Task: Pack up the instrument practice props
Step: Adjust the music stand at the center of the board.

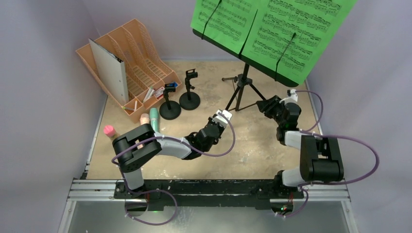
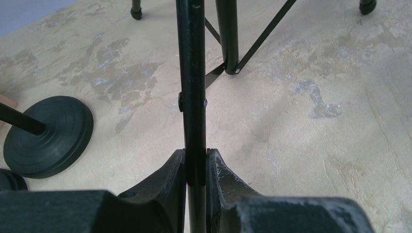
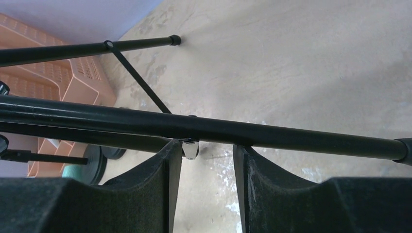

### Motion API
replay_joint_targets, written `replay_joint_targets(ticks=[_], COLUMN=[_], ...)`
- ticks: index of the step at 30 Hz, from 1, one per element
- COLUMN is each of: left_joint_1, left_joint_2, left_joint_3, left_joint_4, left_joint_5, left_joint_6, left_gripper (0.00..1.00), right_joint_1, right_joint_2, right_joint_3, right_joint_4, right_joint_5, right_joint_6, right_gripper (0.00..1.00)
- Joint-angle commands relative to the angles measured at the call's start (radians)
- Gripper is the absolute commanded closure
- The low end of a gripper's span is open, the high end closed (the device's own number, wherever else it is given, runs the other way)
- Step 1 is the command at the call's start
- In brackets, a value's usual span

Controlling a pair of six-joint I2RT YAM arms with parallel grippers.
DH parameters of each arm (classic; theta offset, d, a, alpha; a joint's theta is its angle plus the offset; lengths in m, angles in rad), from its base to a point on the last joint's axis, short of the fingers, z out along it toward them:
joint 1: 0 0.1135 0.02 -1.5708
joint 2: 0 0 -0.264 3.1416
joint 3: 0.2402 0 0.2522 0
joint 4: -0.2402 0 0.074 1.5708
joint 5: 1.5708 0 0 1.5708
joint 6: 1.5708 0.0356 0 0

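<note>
The black tripod (image 1: 243, 92) stands on the far part of the table (image 1: 252, 145), on its three thin legs. On top of the tripod sits the music desk (image 1: 272, 68), tilted back, with the green pages (image 1: 272, 29) of music spread over it. Thin black arms lie across the pages.

The left hand (image 1: 224, 115) is at the near left leg of the tripod. In the left wrist view the left hand (image 2: 196, 158) is clenched on that leg (image 2: 192, 97). One finger presses on each side, and no gap shows between the fingers and the leg.

The right hand (image 1: 265, 104) is at the near right leg of the tripod. In the right wrist view the right hand (image 3: 208, 150) has its fingers apart, with bare table showing in the gap. The leg (image 3: 272, 133) runs across just past the fingertips (I cannot tell if it touches them). The hand is not squeezing anything.

Left of the tripod stand two short black poles with round feet and clips on top. The first clip pole (image 1: 189, 94) is nearer the tripod, and the second clip pole (image 1: 170, 104) is just beside it.

Farther left of the tripod, and nearer the robot, the teal microphone (image 1: 154, 120) lies on the table. The pink microphone (image 1: 144, 118) is right beside it, partly under the left arm. A small pink thing (image 1: 109, 130) sits by the table's left edge (too small to tell what it is).

Far left of the tripod, the orange rack (image 1: 141, 58) stands in the back corner with a grey binder (image 1: 109, 63) in it.
</note>
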Motion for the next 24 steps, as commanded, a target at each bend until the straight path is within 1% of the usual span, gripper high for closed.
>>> replay_joint_targets(ticks=[1, 6, 11, 17, 21, 24], left_joint_1=[-0.019, -0.043, -0.067, -0.086, -0.1, -0.102], left_joint_2=[-0.011, 0.036, 0.087, 0.142, 0.184, 0.197], left_joint_3=[0.034, 0.104, 0.16, 0.22, 0.275, 0.294], left_joint_4=[0.036, 0.014, 0.019, 0.078, 0.09, 0.098], left_joint_5=[-0.064, -0.131, -0.139, -0.134, -0.109, -0.074], left_joint_6=[-0.094, -0.213, -0.286, -0.35, -0.364, -0.383], left_gripper=[1.0, 1.0, 1.0, 1.0, 0.94, 0.93], right_joint_1=[-0.007, -0.007, -0.007, -0.007, -0.007, -0.007], right_joint_2=[0.075, 0.181, 0.258, 0.284, 0.287, 0.295], right_joint_3=[0.097, 0.181, 0.242, 0.285, 0.29, 0.303], right_joint_4=[0.105, 0.117, 0.142, 0.134, 0.13, 0.126], right_joint_5=[-0.001, -0.064, -0.094, -0.112, -0.117, -0.119], right_joint_6=[-0.059, -0.093, -0.114, -0.144, -0.165, -0.18], right_gripper=[0.56, 0.56, 0.57, 0.57, 0.57, 0.57])
